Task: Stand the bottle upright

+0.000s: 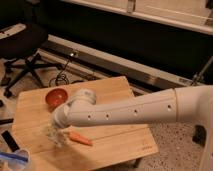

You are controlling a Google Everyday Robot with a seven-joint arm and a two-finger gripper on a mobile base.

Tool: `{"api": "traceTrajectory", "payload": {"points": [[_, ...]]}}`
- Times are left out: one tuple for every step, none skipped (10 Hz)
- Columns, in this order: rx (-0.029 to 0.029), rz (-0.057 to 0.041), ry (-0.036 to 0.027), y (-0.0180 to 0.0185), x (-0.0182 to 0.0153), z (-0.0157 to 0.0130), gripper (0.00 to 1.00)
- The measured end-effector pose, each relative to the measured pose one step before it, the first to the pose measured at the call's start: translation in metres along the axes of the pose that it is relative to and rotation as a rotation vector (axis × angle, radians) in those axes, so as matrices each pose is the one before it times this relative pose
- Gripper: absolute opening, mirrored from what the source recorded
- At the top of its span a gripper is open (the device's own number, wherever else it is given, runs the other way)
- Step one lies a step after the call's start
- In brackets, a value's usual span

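Wooden table (115,140) beneath the tool (56,136), office chair (25,45) behind.

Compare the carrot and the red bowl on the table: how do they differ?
The carrot is orange, thin and long; the red bowl is round and hollow. The carrot lies beside the gripper; the bowl sits farther back, by the arm's elbow. Both rest on the wooden table.

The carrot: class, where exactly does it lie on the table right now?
The carrot lies on the wooden table near its front edge, just right of the gripper and below the white arm.
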Motion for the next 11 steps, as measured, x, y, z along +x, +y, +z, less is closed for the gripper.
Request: {"api": "traceTrajectory", "payload": {"points": [[0.00598,-0.00807,-0.01512,0.00136,0.00426,-0.00349,0.80],[0.00233,-0.00784,-0.00550,0.00206,0.00458,-0.00194,0.80],[-0.00175,-0.00239,-0.00140,0.00268,0.00499,-0.00090,0.80],[-0.00589,0.00726,0.00055,0.00190,0.00483,0.00036,0.80],[-0.00698,0.00876,0.00187,0.00171,0.00273,0.00081,0.80],[-0.00002,-0.00009,-0.00096,0.00001,-0.00059,-0.00012,0.80],[-0.00030,-0.00015,0.00018,0.00011,0.00006,0.00008,0.80],[-0.00032,0.00036,-0.00006,0.00004,0.00004,0.00010,0.80],[-0.00084,0.00091,0.00022,0.00014,0.00034,0.00025,0.80],[-0.00035,0.00044,0.00013,0.00011,0.00009,0.00005,0.80],[0.00010,-0.00017,0.00006,-0.00002,0.00001,-0.00001,0.80]]}}
